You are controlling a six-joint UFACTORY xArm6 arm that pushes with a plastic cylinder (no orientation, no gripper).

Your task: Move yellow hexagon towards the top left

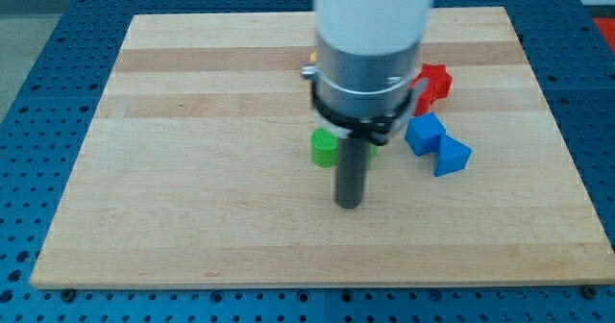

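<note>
Only a sliver of the yellow hexagon shows at the arm's left edge; the wide arm body [370, 44] hides the board's middle top. My tip [349, 206] rests on the board just below centre. A green block [324, 147] lies just above and left of the tip, partly hidden behind the rod, with a sliver of green showing on the rod's right side. Whether the rod touches the green block cannot be told.
A red block [435, 81] lies right of the arm, partly hidden by it. Two blue blocks sit at the view's right, one [424, 134] above and left of the other [452, 157], touching. The wooden board [192, 169] rests on a blue perforated table.
</note>
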